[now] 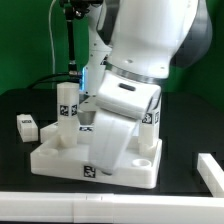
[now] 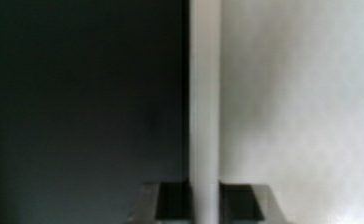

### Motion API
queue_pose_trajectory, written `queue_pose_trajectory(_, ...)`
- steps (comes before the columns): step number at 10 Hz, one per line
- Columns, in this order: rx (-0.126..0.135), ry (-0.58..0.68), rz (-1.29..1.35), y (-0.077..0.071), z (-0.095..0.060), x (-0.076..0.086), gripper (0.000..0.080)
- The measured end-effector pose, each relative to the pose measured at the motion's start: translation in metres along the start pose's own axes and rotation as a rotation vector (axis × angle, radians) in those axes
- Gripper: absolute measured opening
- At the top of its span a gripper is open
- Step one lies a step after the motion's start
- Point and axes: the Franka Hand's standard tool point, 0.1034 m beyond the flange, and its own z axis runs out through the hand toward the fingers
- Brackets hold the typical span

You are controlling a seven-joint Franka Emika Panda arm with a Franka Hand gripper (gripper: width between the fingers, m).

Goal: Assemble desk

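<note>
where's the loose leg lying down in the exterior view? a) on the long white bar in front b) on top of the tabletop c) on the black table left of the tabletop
c: the loose leg lies on the black table, apart from the tabletop, on the exterior view's left of it.

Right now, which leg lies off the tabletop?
The far-left leg in the exterior view, lying on the black table; the upright leg stands in the tabletop.

Leans the arm (image 1: 140, 60) steeply down over the tabletop (image 1: 60, 158), wrist low above its near side. Grips that tabletop's near edge with the gripper (image 2: 209, 205), 2 fingers (image 2: 170, 205) closed tight.
</note>
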Motion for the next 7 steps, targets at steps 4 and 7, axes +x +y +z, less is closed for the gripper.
queue_pose_trajectory(4, 0.009, -0.005, -0.048, 0.016, -0.007, 0.032, 0.0062)
queue_pose_trajectory(7, 0.009, -0.005, -0.046, 0.016, -0.007, 0.031, 0.0062)
